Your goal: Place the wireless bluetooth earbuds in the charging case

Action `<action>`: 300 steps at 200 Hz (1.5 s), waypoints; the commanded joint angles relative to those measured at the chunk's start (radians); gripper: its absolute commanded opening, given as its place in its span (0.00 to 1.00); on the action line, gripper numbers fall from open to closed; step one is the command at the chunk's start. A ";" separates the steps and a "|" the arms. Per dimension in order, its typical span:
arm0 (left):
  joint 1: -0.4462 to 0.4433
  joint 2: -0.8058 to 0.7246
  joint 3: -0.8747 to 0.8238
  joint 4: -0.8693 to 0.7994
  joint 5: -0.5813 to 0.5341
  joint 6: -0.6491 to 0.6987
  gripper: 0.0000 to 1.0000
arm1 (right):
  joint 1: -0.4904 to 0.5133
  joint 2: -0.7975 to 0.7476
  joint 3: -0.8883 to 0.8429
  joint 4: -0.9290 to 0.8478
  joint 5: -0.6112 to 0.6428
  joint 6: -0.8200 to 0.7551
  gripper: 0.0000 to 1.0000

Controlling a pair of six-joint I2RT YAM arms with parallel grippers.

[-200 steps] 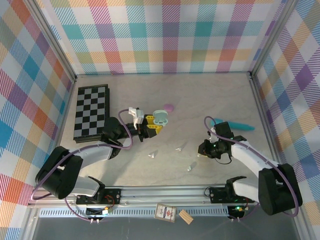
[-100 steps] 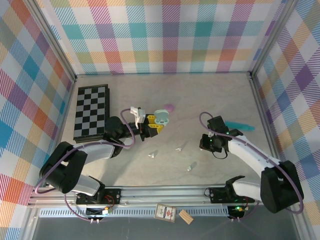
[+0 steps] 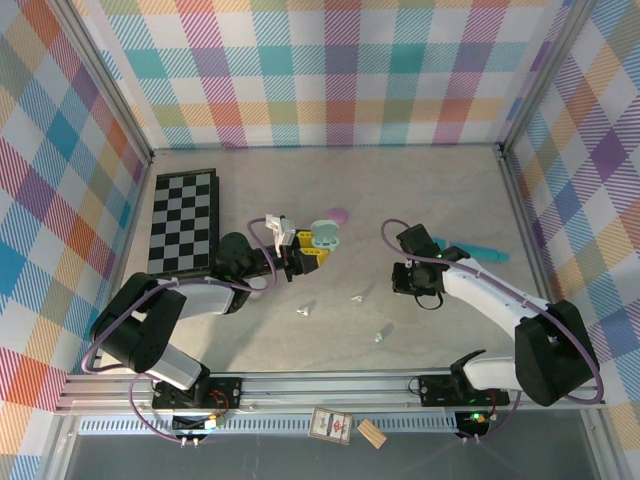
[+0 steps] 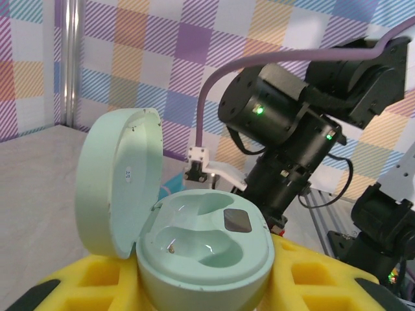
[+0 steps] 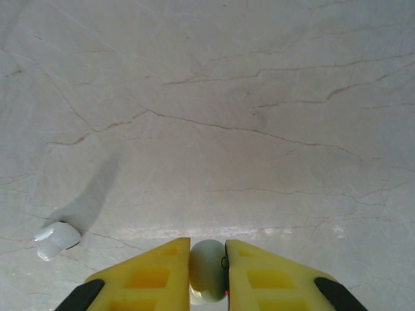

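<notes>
The charging case (image 4: 204, 253) is pale mint and stands open, its lid (image 4: 120, 181) tipped up to the left and both wells bare. My left gripper (image 4: 204, 288) is shut on its base between yellow fingers; from above the case (image 3: 322, 236) sits just left of the table's middle, in my left gripper (image 3: 306, 254). My right gripper (image 5: 207, 246) is shut on one pale mint earbud (image 5: 207, 272), above the table. Another earbud (image 5: 57, 234) lies on the marble to its left. From above, my right gripper (image 3: 403, 283) is right of centre, and three earbuds (image 3: 305, 310) (image 3: 358, 296) (image 3: 378, 337) lie loose in front.
A folded checkerboard (image 3: 183, 222) lies at the far left. A small pink object (image 3: 338, 214) sits behind the case. A long teal wand (image 3: 480, 250) lies behind my right arm. Plaid walls enclose three sides. A card (image 3: 330, 424) and wooden block (image 3: 372, 433) rest on the front rail.
My right gripper has moved slightly away from the near edge, still holding its earbud. My left gripper has kept the open case in about the same place.
</notes>
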 commanded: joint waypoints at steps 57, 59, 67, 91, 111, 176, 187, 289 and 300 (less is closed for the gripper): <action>-0.025 0.019 0.029 -0.012 -0.040 0.101 0.29 | 0.019 0.045 0.066 -0.046 0.043 -0.003 0.19; -0.025 0.018 0.028 -0.014 -0.040 0.103 0.29 | 0.020 0.046 0.067 -0.045 0.042 -0.004 0.19; -0.025 0.018 0.030 -0.027 -0.043 0.111 0.29 | 0.022 0.047 0.069 -0.045 0.044 -0.005 0.20; -0.027 0.024 0.034 -0.034 -0.044 0.120 0.29 | 0.022 0.076 0.065 -0.029 0.044 -0.014 0.20; -0.027 0.026 0.037 -0.033 -0.044 0.118 0.29 | 0.022 0.120 0.050 0.009 0.011 -0.021 0.20; -0.027 0.006 0.027 -0.059 -0.049 0.130 0.29 | 0.021 0.194 -0.025 0.157 -0.128 -0.016 0.23; -0.027 0.004 0.026 -0.064 -0.051 0.131 0.29 | 0.021 0.197 -0.037 0.168 -0.133 -0.017 0.24; -0.027 -0.008 0.024 -0.080 -0.050 0.134 0.29 | 0.020 0.150 -0.103 0.275 -0.250 0.033 0.33; -0.027 -0.008 0.024 -0.081 -0.049 0.134 0.29 | 0.021 0.140 -0.109 0.287 -0.262 0.038 0.33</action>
